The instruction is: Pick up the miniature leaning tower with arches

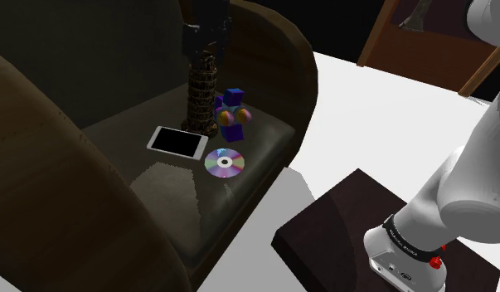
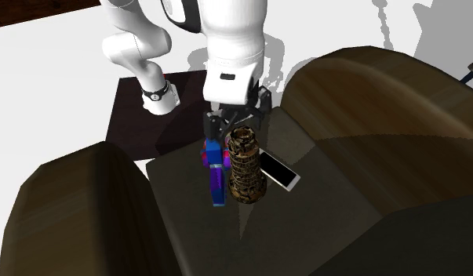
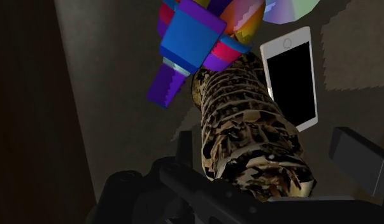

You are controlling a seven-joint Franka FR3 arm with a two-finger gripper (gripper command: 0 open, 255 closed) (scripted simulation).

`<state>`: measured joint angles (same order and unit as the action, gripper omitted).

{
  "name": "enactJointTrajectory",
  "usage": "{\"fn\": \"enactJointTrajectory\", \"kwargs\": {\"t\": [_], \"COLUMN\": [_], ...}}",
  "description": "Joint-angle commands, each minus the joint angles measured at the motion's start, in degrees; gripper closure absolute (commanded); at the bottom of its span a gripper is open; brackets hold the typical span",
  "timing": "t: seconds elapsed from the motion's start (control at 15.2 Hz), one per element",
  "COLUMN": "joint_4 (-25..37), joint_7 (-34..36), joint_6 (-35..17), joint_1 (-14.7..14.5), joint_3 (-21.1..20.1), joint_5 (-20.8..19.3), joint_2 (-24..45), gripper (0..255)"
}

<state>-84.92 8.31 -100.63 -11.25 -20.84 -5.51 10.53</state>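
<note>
The miniature tower (image 1: 201, 93), brown and mottled with rings of arches, stands upright on the dark armchair seat (image 1: 169, 187). My black gripper (image 1: 205, 46) hangs directly over the tower's top. In the second exterior view the gripper (image 2: 236, 125) sits at the upper end of the tower (image 2: 247, 172). In the wrist view the tower (image 3: 248, 121) rises between the fingers of the open gripper (image 3: 267, 153). One finger (image 3: 359, 162) stands clear of the tower's side; the other lies close against it.
A colourful block toy (image 1: 231, 114) stands right beside the tower. A white phone (image 1: 177, 142) and a shiny disc (image 1: 224, 163) lie in front of the tower on the seat. High brown armrests (image 1: 281, 58) flank the seat. White floor lies beyond.
</note>
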Motion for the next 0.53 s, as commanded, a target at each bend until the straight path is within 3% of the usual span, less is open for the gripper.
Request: {"fn": "enactJointTrajectory", "kwargs": {"t": [0.0, 0.07, 0.13, 0.46], "joint_4": [-1.58, -1.59, -1.61, -1.63], "joint_7": [0.0, 0.0, -0.02, 0.01], "joint_6": [-1.3, -1.31, -1.27, -1.24], "joint_1": [0.1, 0.11, 0.12, 0.1], "joint_3": [0.02, 0.02, 0.03, 0.01], "joint_5": [0.11, 0.11, 0.13, 0.15], "joint_2": [-0.33, -0.34, -0.39, -0.45], "gripper": [0, 0, 255, 255]}}
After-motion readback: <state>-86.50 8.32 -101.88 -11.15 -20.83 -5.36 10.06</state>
